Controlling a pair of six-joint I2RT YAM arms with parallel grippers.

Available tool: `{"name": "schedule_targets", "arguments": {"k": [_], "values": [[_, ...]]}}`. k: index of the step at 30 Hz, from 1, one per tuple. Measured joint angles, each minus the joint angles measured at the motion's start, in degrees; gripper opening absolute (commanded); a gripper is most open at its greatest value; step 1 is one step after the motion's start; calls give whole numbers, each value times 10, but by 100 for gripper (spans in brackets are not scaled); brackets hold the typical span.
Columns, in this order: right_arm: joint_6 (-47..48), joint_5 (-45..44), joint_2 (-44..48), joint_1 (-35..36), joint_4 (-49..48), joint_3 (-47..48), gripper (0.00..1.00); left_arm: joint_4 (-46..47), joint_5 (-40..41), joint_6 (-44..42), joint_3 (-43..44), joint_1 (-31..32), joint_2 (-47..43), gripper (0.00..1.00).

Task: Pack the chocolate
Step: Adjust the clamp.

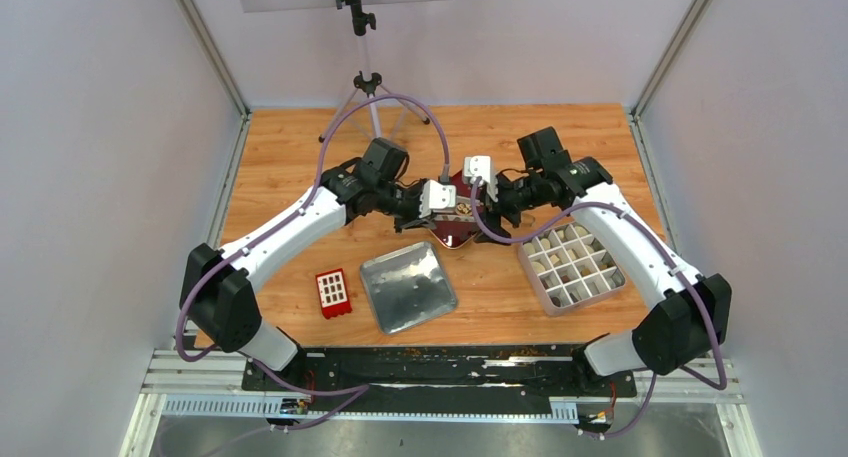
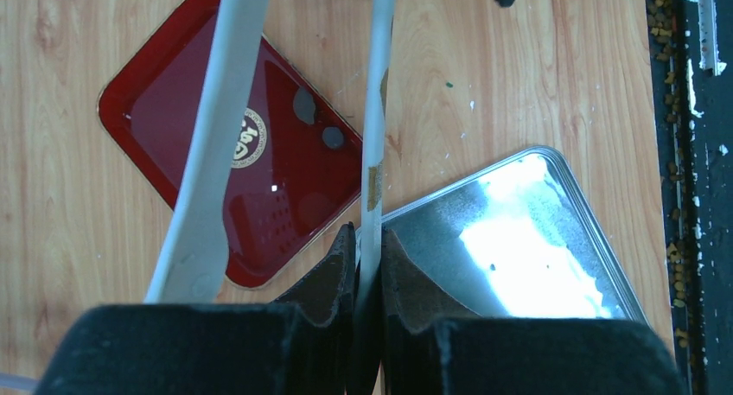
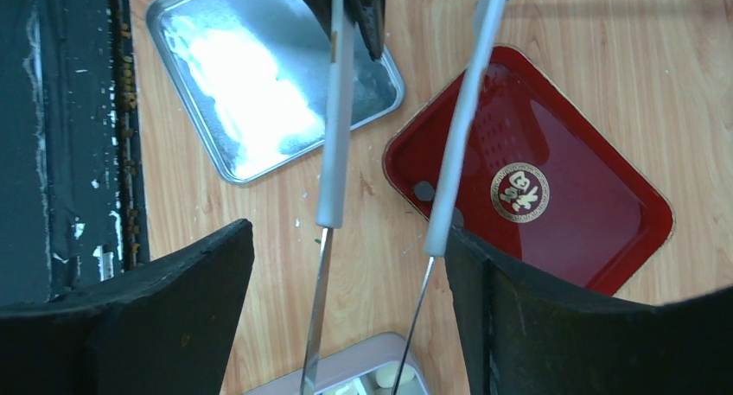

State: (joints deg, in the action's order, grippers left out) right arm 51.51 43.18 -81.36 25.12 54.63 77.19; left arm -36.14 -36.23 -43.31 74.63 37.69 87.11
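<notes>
Two dark chocolate pieces (image 2: 304, 105) (image 2: 333, 136) lie on a red tray (image 2: 173, 92) under both grippers. Cream chocolate pieces (image 1: 537, 260) sit in cells of a grey divided box (image 1: 590, 299) to the right. My left gripper (image 2: 369, 235) is shut on one thin arm of a pair of white tongs (image 2: 216, 153), which hang over the red tray. My right gripper (image 3: 346, 231) stands open with both tong arms (image 3: 333, 170) between its fingers. One arm lies close against its right finger (image 3: 519, 308). The box's corner (image 3: 346, 373) shows below.
A bare silver tray (image 1: 408, 287) lies in front of the red tray (image 1: 455, 232). A small red block with white squares (image 1: 333, 292) stands to its left. A camera stand (image 1: 367, 82) rises at the back. Enclosure walls close in on both sides.
</notes>
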Motion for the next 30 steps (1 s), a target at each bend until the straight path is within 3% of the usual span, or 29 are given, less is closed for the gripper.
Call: {"name": "schedule_targets", "arguments": {"k": [8,13,16,18,21,30], "values": [[-10,-42,-13,3,-40,-4,41,6,-4,32,-4,-10,0,2],[-8,-52,-27,3,-39,9,32,30,-5,64,-17,-21,0,30],[-8,-56,-37,3,-30,15,30,52,-7,83,-22,-30,-3,52],[-9,-65,-49,3,-16,22,30,58,-4,93,-24,-37,-10,62],[-8,-82,-75,0,5,41,30,49,8,101,-34,-57,-39,88],[2,-174,-175,-13,95,127,41,25,69,90,-128,-141,-223,97]]}}
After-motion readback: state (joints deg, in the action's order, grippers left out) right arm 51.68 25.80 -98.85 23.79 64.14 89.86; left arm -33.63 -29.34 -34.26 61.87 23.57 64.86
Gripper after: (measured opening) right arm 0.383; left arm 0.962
